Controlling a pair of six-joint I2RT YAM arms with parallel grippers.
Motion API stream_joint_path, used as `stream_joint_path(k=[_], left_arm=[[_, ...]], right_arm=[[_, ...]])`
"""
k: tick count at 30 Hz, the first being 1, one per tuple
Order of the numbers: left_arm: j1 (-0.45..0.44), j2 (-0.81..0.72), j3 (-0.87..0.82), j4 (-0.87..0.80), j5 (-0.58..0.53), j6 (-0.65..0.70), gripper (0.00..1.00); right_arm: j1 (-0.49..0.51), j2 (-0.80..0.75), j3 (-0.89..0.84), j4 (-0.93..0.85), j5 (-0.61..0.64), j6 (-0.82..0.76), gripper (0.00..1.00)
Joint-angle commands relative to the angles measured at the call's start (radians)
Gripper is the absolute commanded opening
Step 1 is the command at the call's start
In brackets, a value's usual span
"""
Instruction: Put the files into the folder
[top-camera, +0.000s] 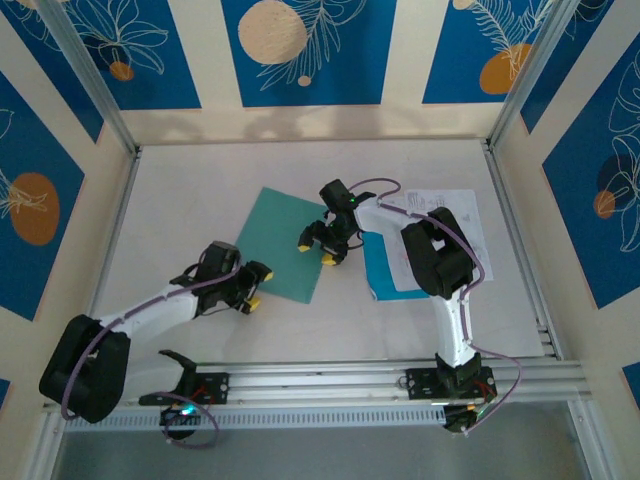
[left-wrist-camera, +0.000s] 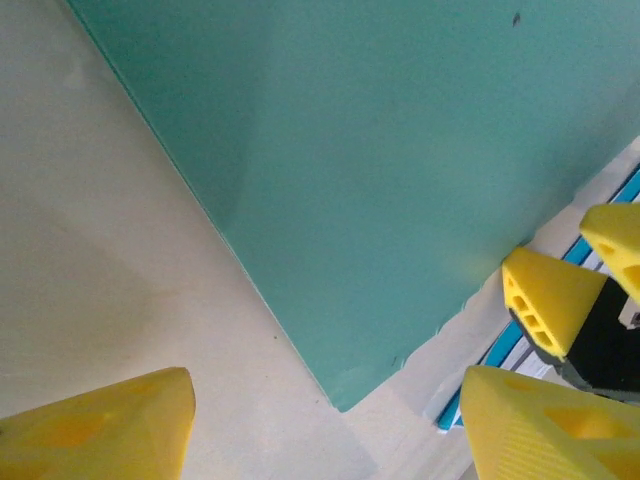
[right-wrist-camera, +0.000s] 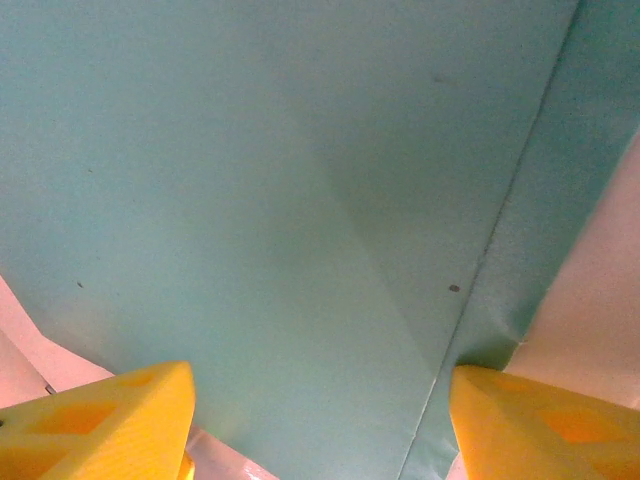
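Both sets of jaws are released with nothing pinched: the left gripper (top-camera: 258, 288) is part open, and so is the right gripper (top-camera: 317, 253). Biggest thing first: the table (top-camera: 180, 200) is pale and flat, so anything thin lying on it offers me no lip to get under. The folder (top-camera: 283, 242) lies flat mid-table at a slant and looks closed. I'm hovering the left gripper at its near corner and the right one over its right-hand edge, my guess being to work the cover open from two sides. The files (top-camera: 455, 212) sit on the right, beyond the right arm and apart from the folder, so they're not in yet. A blue sheet (top-camera: 385, 275) lies against them, and I can't tell which is on top. On the left wrist camera the teal corner sits between my yellow fingertips (left-wrist-camera: 100, 425). On the right wrist camera a seam (right-wrist-camera: 480, 260) runs down toward the right-hand finger.
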Motion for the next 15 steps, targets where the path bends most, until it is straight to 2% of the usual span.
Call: stream_joint_path(k=[1, 6, 10, 15], left_arm=[[0.038, -0.027, -0.026, 0.019, -0.022, 0.025, 0.70], [0.075, -0.057, -0.075, 0.051, -0.049, 0.033, 0.66], [0.085, -0.076, -0.148, 0.178, -0.080, -0.025, 0.58], [0.085, -0.044, -0.168, 0.280, -0.087, -0.050, 0.52]], right_arm=[[0.012, 0.033, 0.002, -0.093, 0.032, -0.005, 0.70], [0.012, 0.034, 0.004, -0.103, 0.038, -0.006, 0.70], [0.013, 0.034, 0.003, -0.107, 0.038, -0.009, 0.70], [0.013, 0.032, -0.003, -0.104, 0.036, -0.010, 0.70]])
